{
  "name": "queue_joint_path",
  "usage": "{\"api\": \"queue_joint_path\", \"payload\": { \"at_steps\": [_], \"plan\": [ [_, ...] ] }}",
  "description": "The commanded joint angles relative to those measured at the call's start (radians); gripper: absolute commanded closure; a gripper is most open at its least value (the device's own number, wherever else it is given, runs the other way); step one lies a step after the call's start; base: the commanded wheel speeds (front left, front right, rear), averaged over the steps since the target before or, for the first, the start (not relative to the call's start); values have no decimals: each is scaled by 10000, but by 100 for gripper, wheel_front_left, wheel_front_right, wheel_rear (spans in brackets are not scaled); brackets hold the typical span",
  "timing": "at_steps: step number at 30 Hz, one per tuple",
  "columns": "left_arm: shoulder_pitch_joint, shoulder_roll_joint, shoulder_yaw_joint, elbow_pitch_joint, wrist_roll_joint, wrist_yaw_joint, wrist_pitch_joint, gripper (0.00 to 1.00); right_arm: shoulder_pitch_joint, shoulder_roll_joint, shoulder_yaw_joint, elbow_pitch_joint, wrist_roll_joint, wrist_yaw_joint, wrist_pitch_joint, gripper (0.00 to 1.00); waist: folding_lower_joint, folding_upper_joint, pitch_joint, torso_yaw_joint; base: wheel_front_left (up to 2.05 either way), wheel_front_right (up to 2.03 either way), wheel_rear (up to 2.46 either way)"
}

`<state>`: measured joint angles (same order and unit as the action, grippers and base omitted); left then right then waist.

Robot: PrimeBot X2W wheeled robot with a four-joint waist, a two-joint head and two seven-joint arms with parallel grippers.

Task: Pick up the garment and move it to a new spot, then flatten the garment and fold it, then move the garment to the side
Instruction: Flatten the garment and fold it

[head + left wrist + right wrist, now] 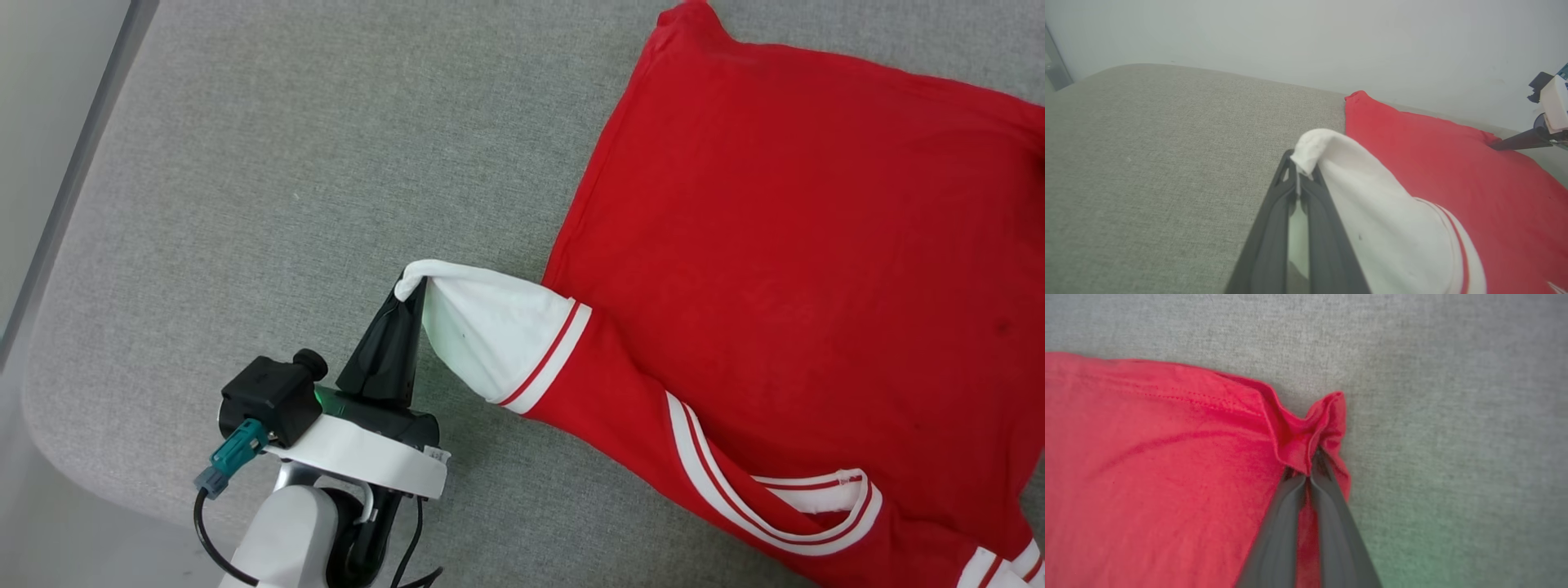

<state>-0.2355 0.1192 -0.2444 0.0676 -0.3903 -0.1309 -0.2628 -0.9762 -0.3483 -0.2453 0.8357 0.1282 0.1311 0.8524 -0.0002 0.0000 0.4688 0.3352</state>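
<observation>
Garment [775, 245] lies spread, mostly flat, on the grey fabric surface [245, 204], toward my right side.

Left claw [411, 292] is clenched on the white sleeve end [490, 327], which it holds raised a little. Right claw [1310, 467] is clenched on a bunched red corner [1327, 412].

I judge this the flattening step; folding and moving aside are not yet done.

No lettering, number or label readable; a plain red side faces up.

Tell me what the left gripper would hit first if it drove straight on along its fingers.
Past the white sleeve end it pinches, the left gripper faces bare grey padded surface; the red body of the shirt lies off to its right. Whether it would skim or dig in is unclear.
</observation>
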Motion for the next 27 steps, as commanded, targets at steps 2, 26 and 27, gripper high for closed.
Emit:
{"api": "queue_joint_path", "payload": {
  "at_steps": [2, 26, 27],
  "plan": [
    [122, 33, 73, 99, 72, 6, -25, 100, 795, 78, 233, 160, -271, -6, 89, 100, 2, 0, -376, -124, 0, 0, 0],
    [1999, 579, 1333, 1222, 278, 7, -23, 100, 7748, -70, -1195, -6466, 2059, -6, -360, 100, 2, 0, -3480, -2634, 0, 0, 0],
    [2079, 602, 1367, 1277, 275, 7, -23, 100, 8270, 171, -1410, -6749, 2081, -6, -455, 100, 2, 0, -3536, -2708, 0, 0, 0]
  ]
}}
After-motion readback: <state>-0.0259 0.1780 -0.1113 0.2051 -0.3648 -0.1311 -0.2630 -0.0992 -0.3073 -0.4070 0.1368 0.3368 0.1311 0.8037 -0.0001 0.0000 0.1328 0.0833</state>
